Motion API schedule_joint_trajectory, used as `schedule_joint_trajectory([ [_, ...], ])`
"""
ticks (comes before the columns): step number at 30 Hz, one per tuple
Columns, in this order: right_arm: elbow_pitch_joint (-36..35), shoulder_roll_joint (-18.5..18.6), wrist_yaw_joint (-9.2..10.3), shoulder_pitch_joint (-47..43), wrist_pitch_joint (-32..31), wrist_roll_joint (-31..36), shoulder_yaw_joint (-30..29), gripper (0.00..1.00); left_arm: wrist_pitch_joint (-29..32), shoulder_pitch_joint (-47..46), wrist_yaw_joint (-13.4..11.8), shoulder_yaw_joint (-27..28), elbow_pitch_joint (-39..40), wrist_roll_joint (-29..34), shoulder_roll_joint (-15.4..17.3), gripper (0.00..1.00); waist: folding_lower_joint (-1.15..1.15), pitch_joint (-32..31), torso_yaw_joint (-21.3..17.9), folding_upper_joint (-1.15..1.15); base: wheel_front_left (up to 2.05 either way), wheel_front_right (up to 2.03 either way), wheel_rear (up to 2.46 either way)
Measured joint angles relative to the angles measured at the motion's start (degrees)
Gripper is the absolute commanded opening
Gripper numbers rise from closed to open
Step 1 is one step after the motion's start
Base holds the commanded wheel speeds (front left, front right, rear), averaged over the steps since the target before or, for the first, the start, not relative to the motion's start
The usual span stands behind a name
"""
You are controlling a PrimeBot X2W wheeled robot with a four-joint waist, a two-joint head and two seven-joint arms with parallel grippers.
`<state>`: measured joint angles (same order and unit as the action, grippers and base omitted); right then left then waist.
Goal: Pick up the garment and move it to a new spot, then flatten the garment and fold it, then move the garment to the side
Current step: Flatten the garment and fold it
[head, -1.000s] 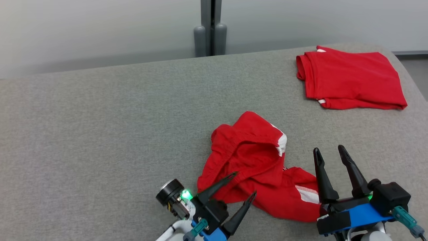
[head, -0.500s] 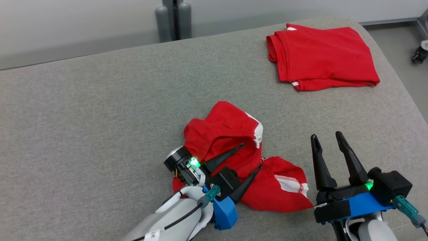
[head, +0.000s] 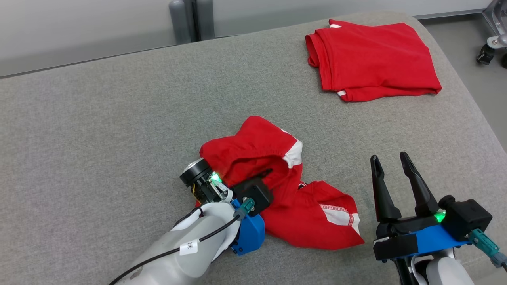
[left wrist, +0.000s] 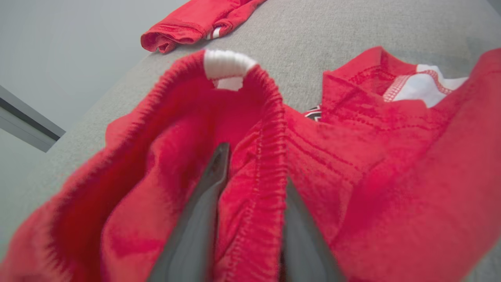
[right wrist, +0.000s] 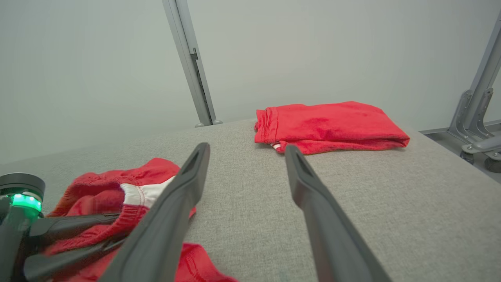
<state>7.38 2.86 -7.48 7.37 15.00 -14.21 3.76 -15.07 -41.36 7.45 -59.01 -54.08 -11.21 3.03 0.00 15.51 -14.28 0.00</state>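
Observation:
The garment [head: 257, 144], crumpled red shorts with white patches, lies in the middle of the grey padded surface [head: 119, 118]. My left gripper [head: 273, 178] is pushed into it from the near left, fingers largely buried in cloth. In the left wrist view the garment's [left wrist: 372, 164] elastic waistband [left wrist: 266, 129] runs between the two fingers of the left gripper [left wrist: 254, 164], which are closing on it. My right gripper [head: 389, 157] stands open and holds nothing, clear of the garment's right end. The right wrist view shows the right gripper [right wrist: 246, 148], the garment [right wrist: 156, 176] and the left gripper [right wrist: 117, 229].
A second red garment, folded [head: 372, 59], lies at the far right of the surface, also visible as a folded garment [right wrist: 328, 125]. A grey post [head: 190, 19] stands behind the surface. The surface's right edge drops to the floor, where a metal frame with a caster [head: 485, 55] stands.
The head camera has shifted. My left gripper has pushed forward into the garment and is closing on its waistband, bunching the cloth. The right gripper has stayed open in place.

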Motion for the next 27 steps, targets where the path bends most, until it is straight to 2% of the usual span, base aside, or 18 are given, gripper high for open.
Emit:
schedule_joint_trajectory([
  [10,0.2,0.0,0.00,-0.2,0.0,0.5,-0.4,1.00,0.0,-0.4,0.0,-0.4,6.8,-6.9,-0.1,0.00,0.00,-1.8,2.3,0.00,0.00,0.00,0.00],
  [15,0.8,0.0,0.00,-1.0,0.0,0.9,-0.7,1.00,0.0,0.0,-0.5,2.4,11.7,-9.7,-0.1,0.00,-0.01,-3.6,5.4,0.00,0.00,0.00,0.00],
  [20,1.3,0.0,0.00,-1.7,0.0,1.2,-1.1,1.00,0.0,1.7,-1.4,8.2,15.7,-10.3,0.1,0.00,-0.01,-5.2,8.7,0.00,0.00,0.00,0.00],
  [27,2.1,0.0,-0.01,-2.6,0.0,1.6,-1.4,1.00,0.0,7.7,-1.6,15.4,21.1,-8.3,5.2,0.00,-0.01,-6.9,12.5,0.00,0.00,0.00,0.00],
])
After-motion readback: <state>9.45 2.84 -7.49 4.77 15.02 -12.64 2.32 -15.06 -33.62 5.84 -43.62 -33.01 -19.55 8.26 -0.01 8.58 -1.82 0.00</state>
